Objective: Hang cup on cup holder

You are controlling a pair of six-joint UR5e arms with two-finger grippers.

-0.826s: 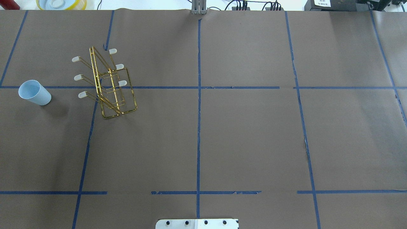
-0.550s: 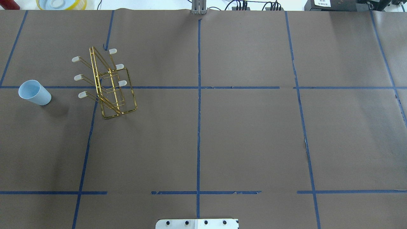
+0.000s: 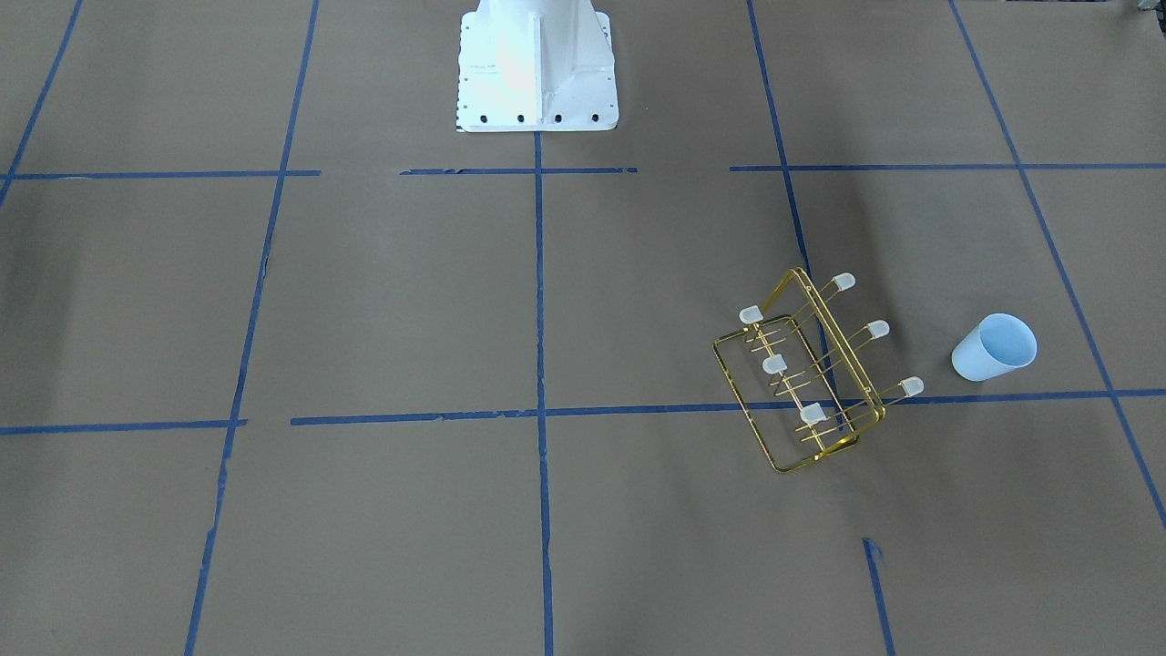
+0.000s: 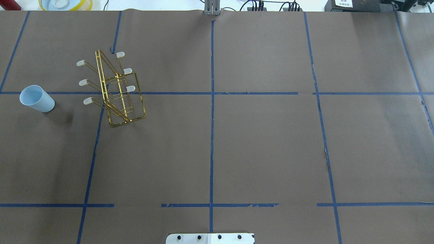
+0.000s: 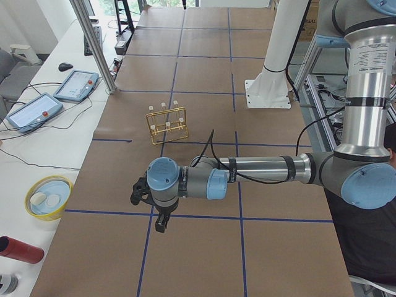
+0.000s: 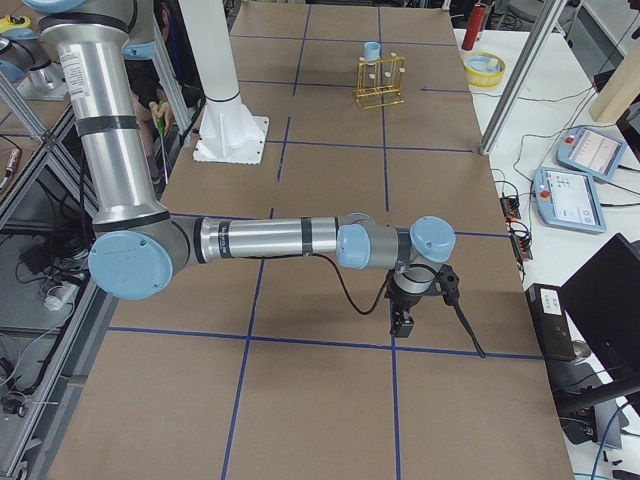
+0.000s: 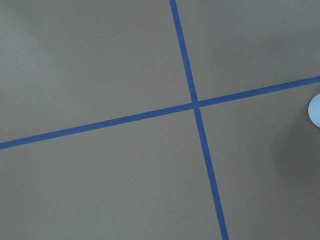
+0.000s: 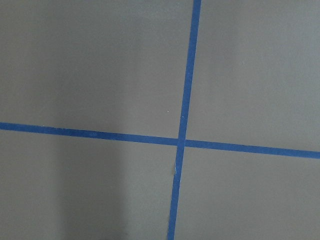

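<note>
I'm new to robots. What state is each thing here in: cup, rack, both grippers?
Rack: standing on the table, all six prongs bare.
Cup: upright on the table, mouth up, empty, apart from the rack.
Left gripper: above the table, touching nothing; open or shut cannot be told.
Right gripper: above the table, touching nothing; open or shut cannot be told.

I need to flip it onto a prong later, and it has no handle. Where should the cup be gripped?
Probably grip the cup across its mid-wall, coming in sideways from the side away from the rack. It stands upright, mouth up, and a side hold leaves the mouth free.
</note>
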